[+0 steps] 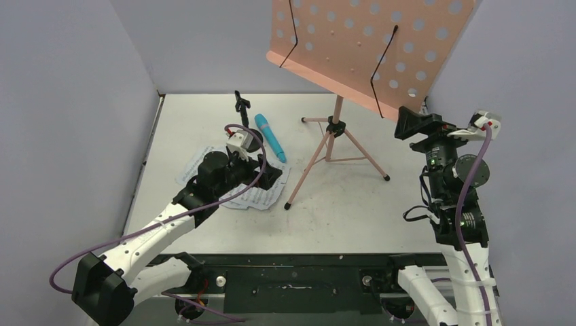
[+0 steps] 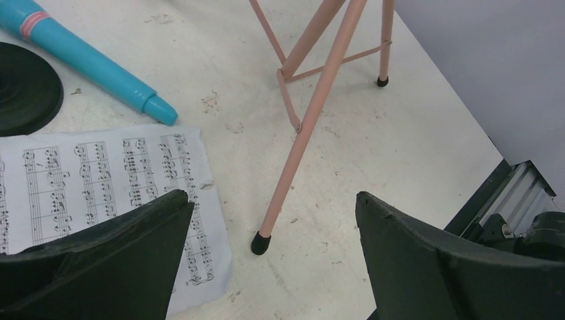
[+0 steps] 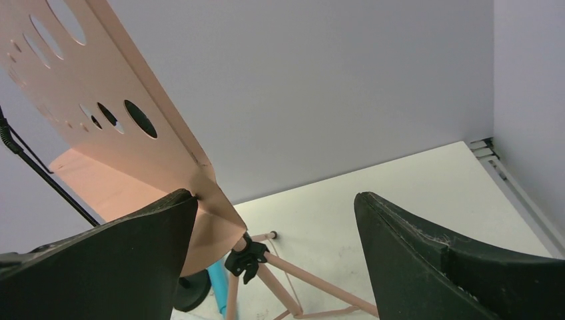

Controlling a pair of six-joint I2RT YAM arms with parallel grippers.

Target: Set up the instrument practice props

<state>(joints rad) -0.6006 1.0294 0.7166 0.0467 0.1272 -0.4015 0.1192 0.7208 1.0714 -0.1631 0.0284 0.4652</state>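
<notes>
Jaws apart and empty, the left gripper [image 2: 274,198] hung low beside a tripod foot of the pink music stand [image 1: 360,47], whose desk corner sat at the right gripper's [image 3: 276,197] open jaws. White sheet-music pages [image 2: 100,180] lay flat, partly under one left finger and nearer that arm; the blue microphone [image 1: 270,137] lay beyond, beside the black mic stand [image 2: 23,87].

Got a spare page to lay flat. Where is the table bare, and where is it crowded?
Widest bare patch: the near table between the sheet-music pages, the front leg of the music stand and the right arm. A smaller one lies left of the mic stand. Crowded: around the blue microphone, pages and left arm.
</notes>
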